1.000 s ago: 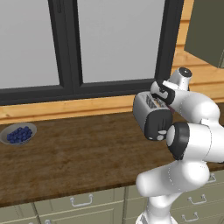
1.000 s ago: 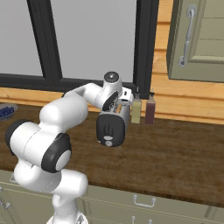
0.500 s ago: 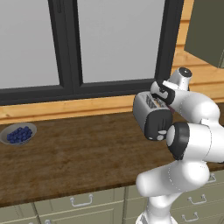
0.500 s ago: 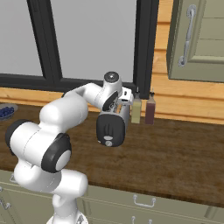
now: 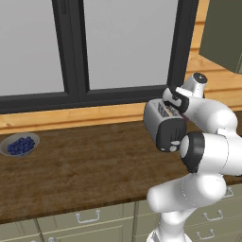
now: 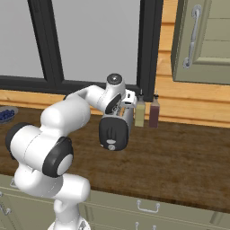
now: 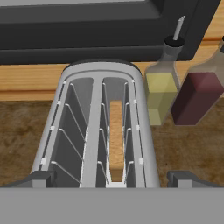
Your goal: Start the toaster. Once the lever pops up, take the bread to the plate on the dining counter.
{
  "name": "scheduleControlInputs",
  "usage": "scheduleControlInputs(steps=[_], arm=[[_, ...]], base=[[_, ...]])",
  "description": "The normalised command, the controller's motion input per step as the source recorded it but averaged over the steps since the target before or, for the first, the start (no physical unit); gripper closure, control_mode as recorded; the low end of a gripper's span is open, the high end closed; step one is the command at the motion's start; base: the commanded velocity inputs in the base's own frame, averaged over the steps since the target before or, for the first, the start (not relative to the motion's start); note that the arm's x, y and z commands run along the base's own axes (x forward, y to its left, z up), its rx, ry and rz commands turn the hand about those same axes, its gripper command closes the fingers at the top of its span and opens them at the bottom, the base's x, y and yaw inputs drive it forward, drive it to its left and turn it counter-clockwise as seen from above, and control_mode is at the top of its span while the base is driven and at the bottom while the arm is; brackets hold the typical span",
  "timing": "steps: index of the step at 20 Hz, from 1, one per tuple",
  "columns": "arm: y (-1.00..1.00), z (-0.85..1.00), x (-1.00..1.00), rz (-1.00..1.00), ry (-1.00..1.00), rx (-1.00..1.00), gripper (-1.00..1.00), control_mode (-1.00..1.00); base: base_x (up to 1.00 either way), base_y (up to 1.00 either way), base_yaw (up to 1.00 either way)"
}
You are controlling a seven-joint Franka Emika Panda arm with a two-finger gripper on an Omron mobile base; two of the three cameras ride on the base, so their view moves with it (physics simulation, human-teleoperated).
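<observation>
A dark wood-grain table (image 5: pixel 85 165) runs below a black-framed window (image 5: pixel 75 47), with beige drawers under its front edge. The toaster (image 5: pixel 163 124) stands near the back of the table, its black end panel (image 6: pixel 114 134) facing the room. The pincer (image 7: pixel 111 178) hangs directly above the toaster, jaws spread wide, one fingertip on either side of the silver body and holding nothing. The bread (image 7: pixel 116 138) sits edge-up in the right-hand slot in the hand view. Just beside the toaster stand a yellow oil bottle (image 7: pixel 160 94) and a dark red bottle (image 7: pixel 199 94). A grey bowl of blueberries (image 5: pixel 20 144) rests well apart at the table's left.
</observation>
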Motion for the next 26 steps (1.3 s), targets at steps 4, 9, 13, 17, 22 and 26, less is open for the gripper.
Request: scheduleControlInputs(steps=[4,9,13,17,22,26], arm=[[0.0,0.0,0.0,0.0,0.0,0.0,-1.0,-1.0],[0.0,0.0,0.0,0.0,0.0,0.0,-1.0,-1.0],[0.0,0.0,0.0,0.0,0.0,0.0,-1.0,-1.0],[0.0,0.0,0.0,0.0,0.0,0.0,-1.0,-1.0],[0.0,0.0,0.0,0.0,0.0,0.0,-1.0,-1.0],[0.0,0.0,0.0,0.0,0.0,0.0,-1.0,-1.0]], base=[[0.0,0.0,0.0],[0.0,0.0,0.0],[0.0,0.0,0.0],[0.0,0.0,0.0],[0.0,0.0,0.0],[0.0,0.0,0.0]])
